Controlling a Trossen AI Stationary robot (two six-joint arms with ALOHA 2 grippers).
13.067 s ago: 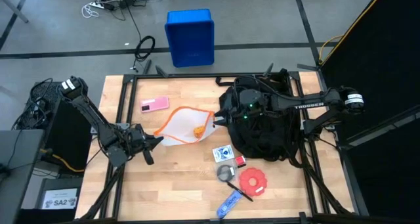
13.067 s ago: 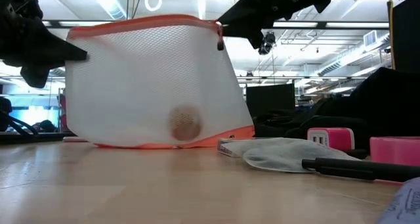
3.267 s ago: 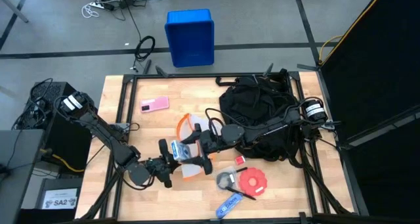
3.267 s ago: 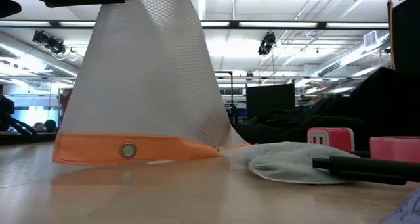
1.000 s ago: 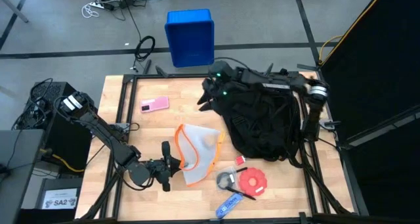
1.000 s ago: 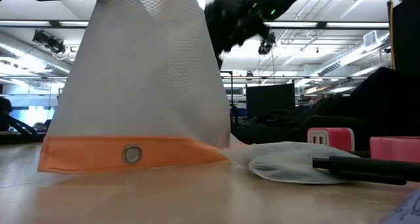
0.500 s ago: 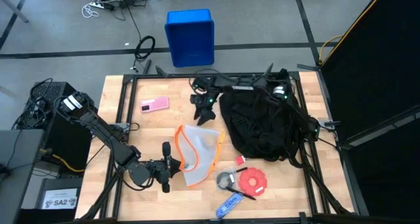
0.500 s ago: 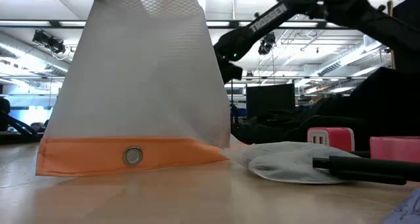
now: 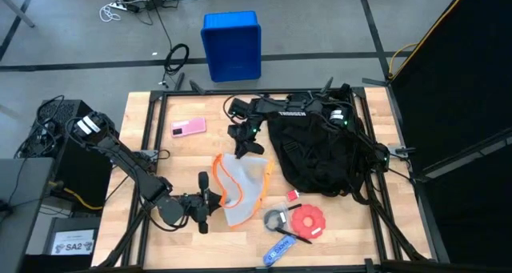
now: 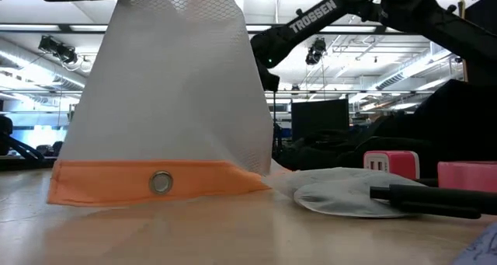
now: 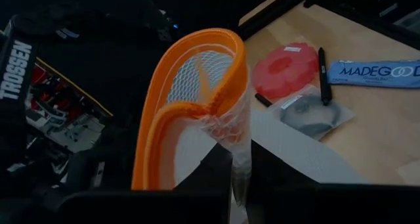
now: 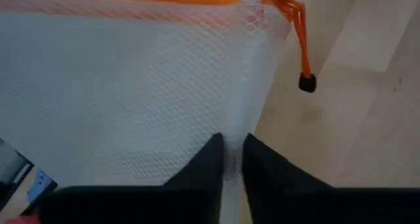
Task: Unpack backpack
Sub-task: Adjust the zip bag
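The black backpack (image 9: 320,157) lies on the table's right half. Left of it a white mesh pouch (image 9: 244,185) with orange trim stands up off the wood, its orange bottom band (image 10: 155,183) resting on the table. My left gripper (image 9: 206,202) is at the pouch's near left side and shut on it. My right arm reaches across the backpack, and my right gripper (image 9: 239,150) is at the pouch's far end, shut on the mesh (image 12: 230,155). The pouch's orange zip cord (image 12: 304,79) hangs loose. My left gripper pinches bunched mesh (image 11: 233,148) just beside the orange rim (image 11: 197,86) between its two fingers, coming about level from the table's left. The pouch is held up, its rim gaping open and its bottom band on the table. My right gripper pinches the mesh wall (image 12: 231,142) below the zip's end between its two fingers, slanting down from the far side. One layer or several, I cannot tell.
Near the front edge lie a red disc (image 9: 308,220), a small grey pouch (image 9: 276,215), a black pen and a blue packet (image 9: 280,247). A pink flat item (image 9: 188,127) lies at the far left. A blue crate (image 9: 232,45) stands on the floor beyond the table.
My right gripper has swung from above the backpack's far left corner toward the near edge and down, tipping further downward, and now sits at the pouch's far end. The pouch has moved toward the near edge, held up by my left gripper.
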